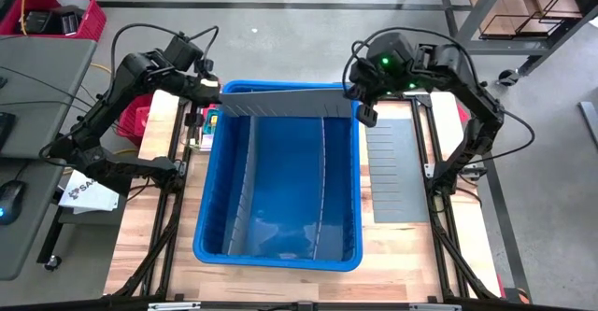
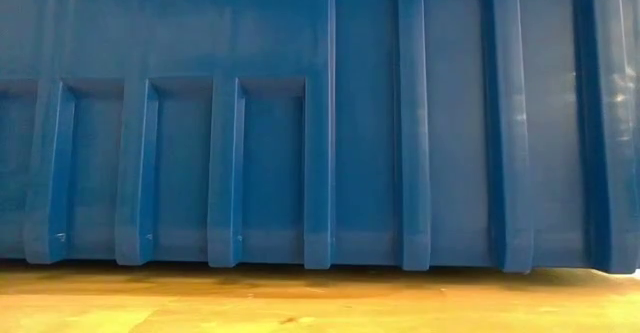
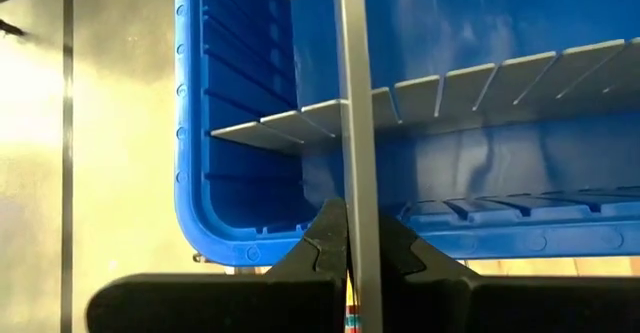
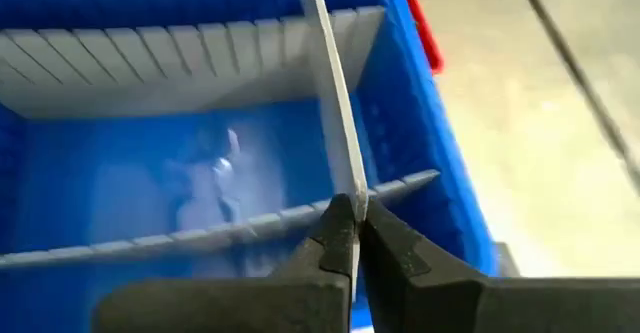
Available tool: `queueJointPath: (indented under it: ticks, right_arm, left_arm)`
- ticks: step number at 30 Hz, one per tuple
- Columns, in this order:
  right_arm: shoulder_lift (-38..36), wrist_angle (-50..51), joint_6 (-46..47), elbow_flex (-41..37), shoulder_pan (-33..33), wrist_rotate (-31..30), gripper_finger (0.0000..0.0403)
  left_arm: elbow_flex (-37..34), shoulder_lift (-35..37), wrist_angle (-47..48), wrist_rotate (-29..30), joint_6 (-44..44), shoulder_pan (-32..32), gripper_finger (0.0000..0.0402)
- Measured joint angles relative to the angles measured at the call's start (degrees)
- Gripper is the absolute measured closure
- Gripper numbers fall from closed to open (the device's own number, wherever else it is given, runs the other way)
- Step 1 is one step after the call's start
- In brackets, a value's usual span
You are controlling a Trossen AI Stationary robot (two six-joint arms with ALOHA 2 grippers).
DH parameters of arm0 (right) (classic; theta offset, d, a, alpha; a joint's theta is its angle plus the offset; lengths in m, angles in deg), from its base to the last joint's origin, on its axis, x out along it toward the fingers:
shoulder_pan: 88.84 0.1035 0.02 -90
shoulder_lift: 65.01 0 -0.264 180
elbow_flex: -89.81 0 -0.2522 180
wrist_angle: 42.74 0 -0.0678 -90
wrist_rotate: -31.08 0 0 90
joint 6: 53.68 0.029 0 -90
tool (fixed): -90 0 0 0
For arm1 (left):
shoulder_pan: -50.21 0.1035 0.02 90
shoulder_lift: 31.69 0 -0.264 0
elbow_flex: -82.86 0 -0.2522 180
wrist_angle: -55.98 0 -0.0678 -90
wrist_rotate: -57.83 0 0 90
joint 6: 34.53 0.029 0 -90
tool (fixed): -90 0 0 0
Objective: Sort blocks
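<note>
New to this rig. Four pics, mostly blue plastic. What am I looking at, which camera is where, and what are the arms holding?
It is a two-armed table robot. The overhead picture shows the whole table: a big blue bin in the middle, with two grey dividers already standing lengthwise inside. Another flat grey panel lies on the wood to the bin's right.

The left gripper and right gripper each pinch one end of a grey divider panel, holding it across the bin's far end.

The table-height camera sees only the bin's outer wall. The two wrist cameras look past each arm's own dark fingers, shut on the panel's edge.

A few small coloured things show beside the bin's far left corner, too small to identify.
</note>
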State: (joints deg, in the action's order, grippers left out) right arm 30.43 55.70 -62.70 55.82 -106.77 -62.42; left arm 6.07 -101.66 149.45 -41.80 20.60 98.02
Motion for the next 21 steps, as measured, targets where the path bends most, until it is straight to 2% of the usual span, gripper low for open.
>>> queueJointPath:
  ticks: [5, 8, 10, 13, 21]
  right_arm:
    - [-0.15, 1.82, -1.27, 0.00, -0.78, -7.57, 0.0401]
    - [-0.16, 3.32, 0.87, 0.28, -2.53, -7.59, 0.0401]
    - [0.80, 6.92, 2.26, 0.09, -3.29, -4.82, 0.0401]
    - [1.86, 5.50, 2.52, -0.05, -3.67, -2.37, 0.0401]
    - [1.12, 1.33, -0.38, 0.00, -3.89, -4.26, 0.0402]
  left_arm:
    - [-0.04, 0.30, 1.13, 0.73, -0.46, 0.19, 0.0401]
    - [-0.08, 0.74, 2.16, 2.13, -0.28, 0.34, 0.0401]
    - [-0.07, 0.80, 2.76, 2.45, 0.05, 0.24, 0.0401]
    - [-0.09, 1.08, 2.41, 2.16, 0.03, 0.20, 0.0401]
    - [-0.09, 1.39, 1.81, 1.81, -0.48, 0.24, 0.0401]
